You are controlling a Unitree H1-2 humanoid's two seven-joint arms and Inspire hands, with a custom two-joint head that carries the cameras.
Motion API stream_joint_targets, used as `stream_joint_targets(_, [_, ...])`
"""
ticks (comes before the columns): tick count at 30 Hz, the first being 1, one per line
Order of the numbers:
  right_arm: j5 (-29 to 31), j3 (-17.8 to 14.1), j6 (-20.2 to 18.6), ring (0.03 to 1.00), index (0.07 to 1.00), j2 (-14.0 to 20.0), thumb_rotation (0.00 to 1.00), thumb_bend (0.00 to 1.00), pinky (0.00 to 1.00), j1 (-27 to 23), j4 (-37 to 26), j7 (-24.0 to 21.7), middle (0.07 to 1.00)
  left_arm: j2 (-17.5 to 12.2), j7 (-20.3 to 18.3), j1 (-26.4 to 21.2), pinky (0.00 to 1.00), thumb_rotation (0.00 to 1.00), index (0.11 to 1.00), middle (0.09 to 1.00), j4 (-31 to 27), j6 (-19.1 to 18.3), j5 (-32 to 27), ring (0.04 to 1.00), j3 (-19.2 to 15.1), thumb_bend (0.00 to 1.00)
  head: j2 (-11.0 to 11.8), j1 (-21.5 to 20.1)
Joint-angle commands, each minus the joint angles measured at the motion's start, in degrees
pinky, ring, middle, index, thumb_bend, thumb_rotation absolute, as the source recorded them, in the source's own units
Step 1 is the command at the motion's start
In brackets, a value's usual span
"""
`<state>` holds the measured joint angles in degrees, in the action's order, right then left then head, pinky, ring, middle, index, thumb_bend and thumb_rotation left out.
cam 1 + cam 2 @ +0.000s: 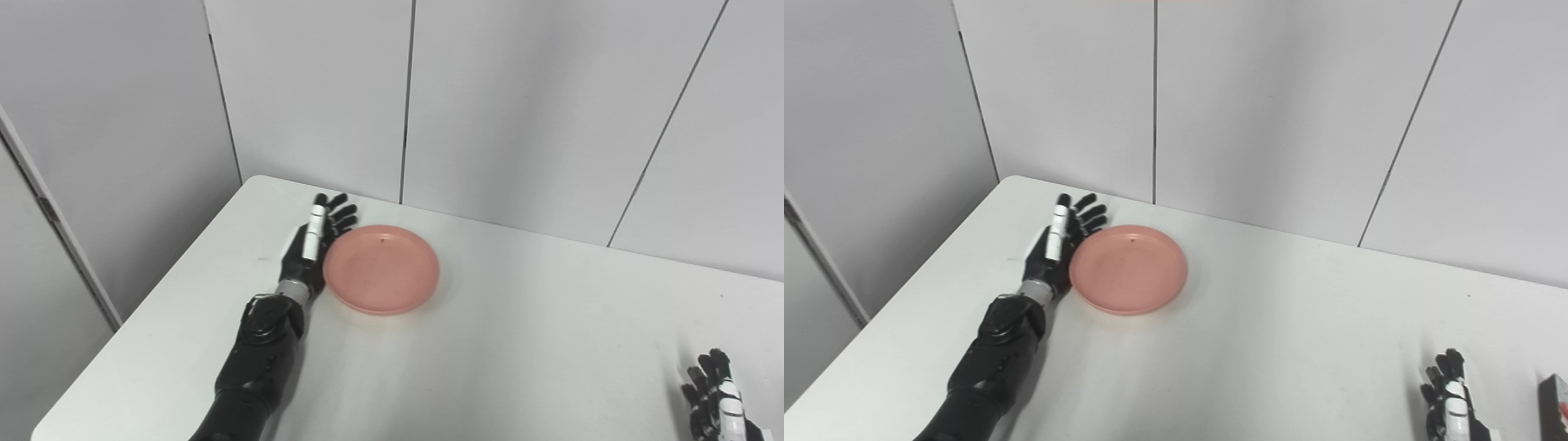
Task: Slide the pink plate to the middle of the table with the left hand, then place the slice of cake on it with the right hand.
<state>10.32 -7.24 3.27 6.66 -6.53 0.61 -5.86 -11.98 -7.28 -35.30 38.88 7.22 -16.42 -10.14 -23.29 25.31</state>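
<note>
The empty pink plate lies on the white table toward its left rear. My left hand is open, on edge, fingers stretched toward the wall, its palm against the plate's left rim. My right hand is open and empty, resting low at the table's front right. A dark slice of cake with a red patch shows only in the right eye view, at the picture's right edge just right of my right hand; most of it is cut off.
Grey wall panels stand right behind the table's rear edge. The table's left edge runs diagonally beside my left arm. Bare tabletop lies between the plate and my right hand.
</note>
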Motion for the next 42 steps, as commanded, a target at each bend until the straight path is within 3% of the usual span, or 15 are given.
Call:
stream_joint_targets(1, [0.22,-0.05,0.49,1.0,1.0,0.15,1.0,0.11,1.0,-0.52,-2.6,0.2,1.0,0.65,0.32,0.59,0.92,1.0,0.862,0.863,-0.91,-2.72,1.06,0.89,0.75,0.8,-0.16,-0.3])
stream_joint_targets(7, [-0.91,0.44,0.09,1.0,1.0,-0.18,1.0,0.12,1.0,-0.3,-3.62,0.87,1.0,2.6,0.09,1.52,0.91,0.98,0.872,0.881,-4.27,-4.39,1.66,0.903,1.55,0.79,-0.93,-2.58])
stream_joint_targets(15, [-3.98,2.69,-2.08,1.0,1.0,-0.57,0.98,0.27,1.0,0.25,-6.94,1.75,1.0,4.97,0.95,4.02,0.88,0.99,0.874,0.875,-10.7,-8.31,2.6,0.891,2.83,0.8,-4.02,-13.55])
stream_joint_targets(19, [-4.62,3.49,-1.3,0.981,0.997,-1.34,0.81,0.4,1.0,0.25,-6.97,2.01,0.981,6.35,1.78,5.83,0.88,1.0,0.882,0.882,-14.93,-10.38,3.68,0.894,3.76,0.79,-5.45,-18.73])
stream_joint_targets(25, [-7.83,4.98,-1.84,0.959,0.977,-2.43,0.74,0.48,0.98,0.16,-7.08,3.33,0.963,9.45,2.83,8.74,0.87,0.96,0.886,0.883,-19.75,-10.59,4.56,0.889,4.71,0.75,-7.43,-25.74])
stream_joint_targets(28, [-9.71,5.82,-2.8,0.968,0.979,-2.98,0.76,0.54,0.99,-0.09,-7.08,4.02,0.962,10.34,1.56,10.96,0.92,1.0,0.927,0.921,-22.87,-12.15,4.12,0.931,5.98,0.75,-8.18,-29.02])
stream_joint_targets(38, [-11.48,7.01,-4.54,0.964,0.969,-4.88,0.75,0.57,1.0,-0.7,-7.75,5.47,0.954,13.1,-1.67,15.46,0.95,1.0,0.953,0.951,-28.54,-13.47,2.94,0.954,9.24,0.7,-9.65,-32.37])
stream_joint_targets(42, [-12.13,7.26,-3.95,0.958,0.969,-4.93,0.76,0.6,1.0,-0.67,-7.92,5.51,0.947,14.98,-1.32,15.81,0.96,0.99,0.953,0.957,-27.92,-11.72,4.37,0.963,11.1,0.7,-10.33,-33.02])
